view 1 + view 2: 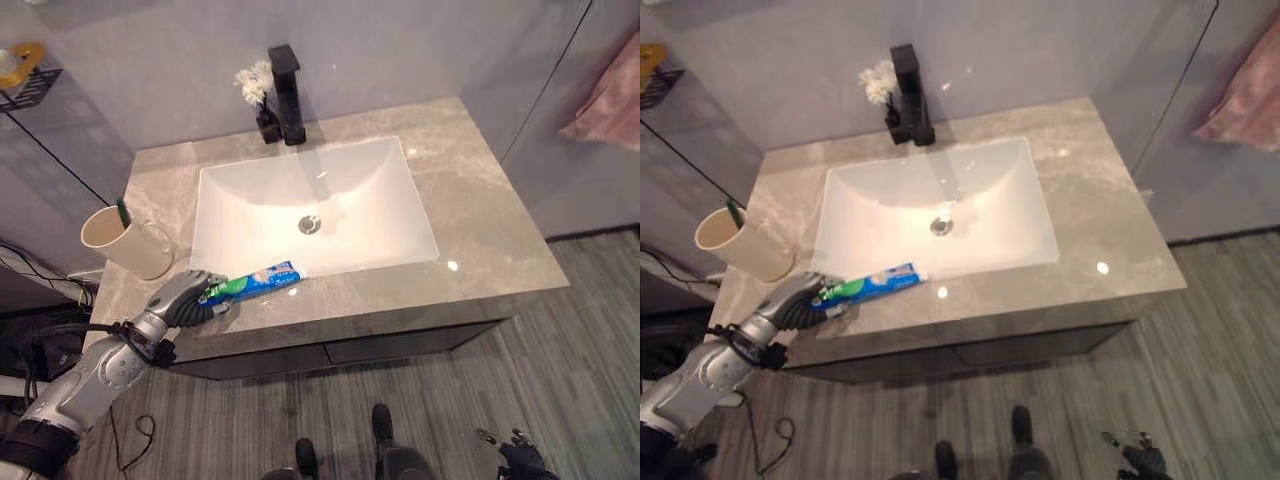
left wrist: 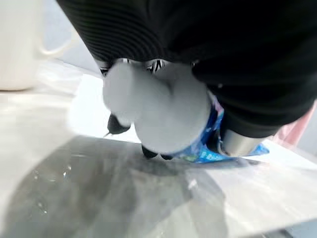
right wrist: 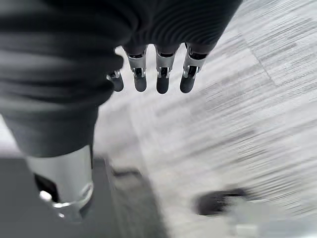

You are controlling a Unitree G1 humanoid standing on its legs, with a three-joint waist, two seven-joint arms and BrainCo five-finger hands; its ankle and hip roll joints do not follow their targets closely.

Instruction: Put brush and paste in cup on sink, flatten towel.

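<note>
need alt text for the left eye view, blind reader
The robot's left hand closes on one end of a blue and green toothpaste tube lying on the grey marble counter at the front rim of a white sink. A cream cup holding a green toothbrush stands just left of it; a black faucet rises behind the basin.

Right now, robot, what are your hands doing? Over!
Left hand shut on toothpaste at sink front edge. Right hand open, low beside counter. Cup with brush beside, path clear.
</note>
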